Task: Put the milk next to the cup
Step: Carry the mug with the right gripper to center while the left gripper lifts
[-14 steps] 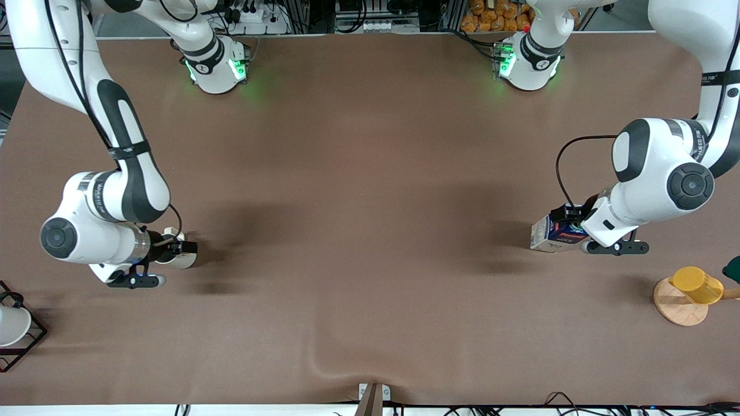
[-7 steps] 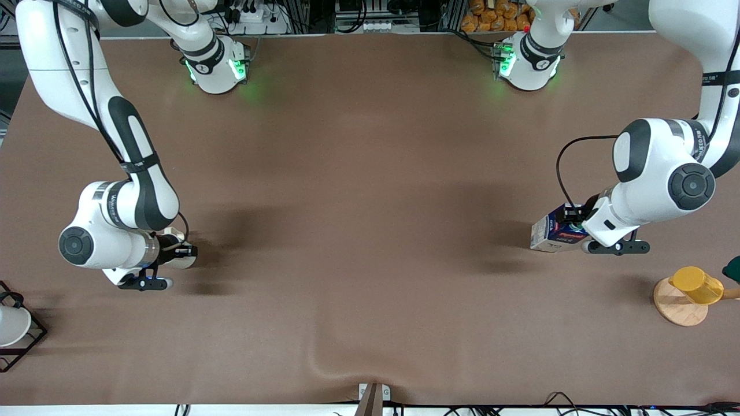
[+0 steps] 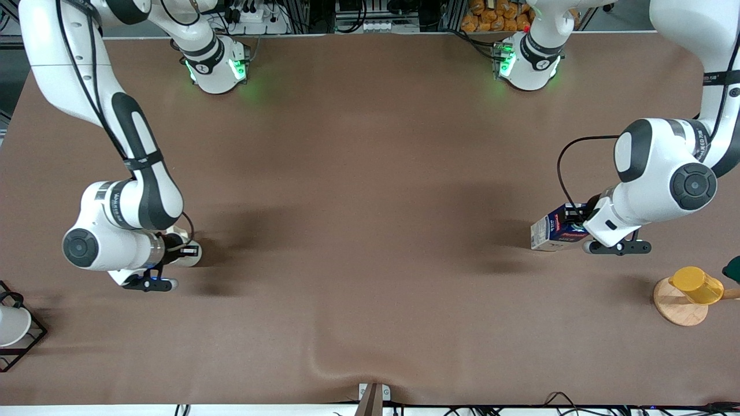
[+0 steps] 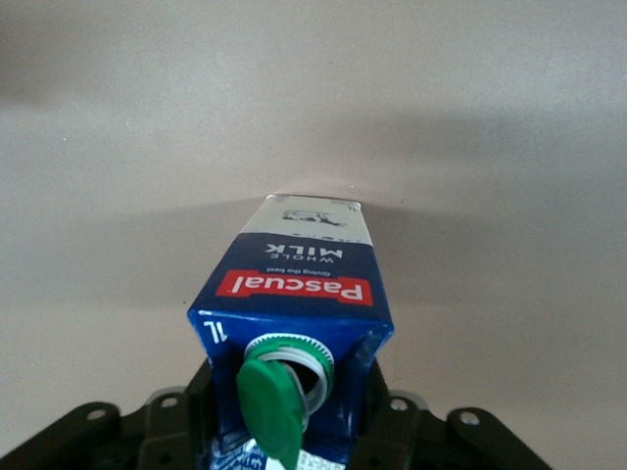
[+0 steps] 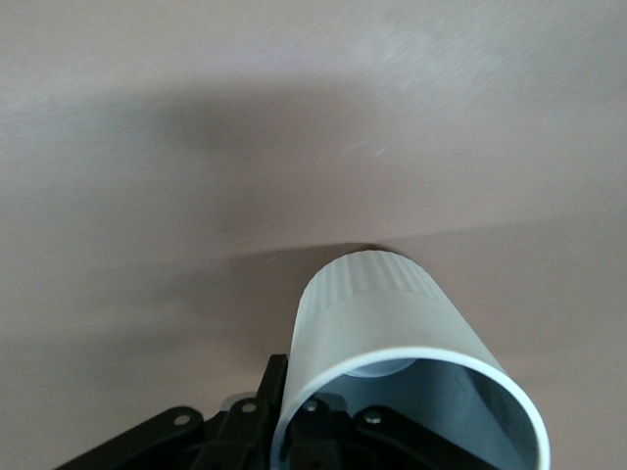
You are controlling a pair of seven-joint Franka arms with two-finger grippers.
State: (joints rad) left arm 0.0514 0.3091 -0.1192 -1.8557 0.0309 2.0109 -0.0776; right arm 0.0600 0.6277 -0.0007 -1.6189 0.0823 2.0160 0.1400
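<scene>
The milk (image 3: pixel 554 233), a dark-blue carton with a red band and a green cap, is at the left arm's end of the table. My left gripper (image 3: pixel 573 222) is closing on its top. In the left wrist view the carton (image 4: pixel 294 294) sits between the black fingers (image 4: pixel 199 403), its green cap flipped open. The cream-white cup (image 3: pixel 186 255) is at the right arm's end. My right gripper (image 3: pixel 180 252) is shut on its wall. In the right wrist view the cup (image 5: pixel 382 313) shows one finger (image 5: pixel 272 390) outside the rim. I cannot tell if either object touches the table.
A yellow cup (image 3: pixel 696 285) on a wooden disc (image 3: pixel 675 307) stands nearer the front camera than the milk, by the table's edge. A white cup (image 3: pixel 10 325) in a black wire rack (image 3: pixel 36 334) stands at the right arm's end. The brown cloth has a ridge (image 3: pixel 329 363).
My right arm has moved a little toward the left arm's end of the table with the cup in its grip. The left gripper and milk have hardly moved.
</scene>
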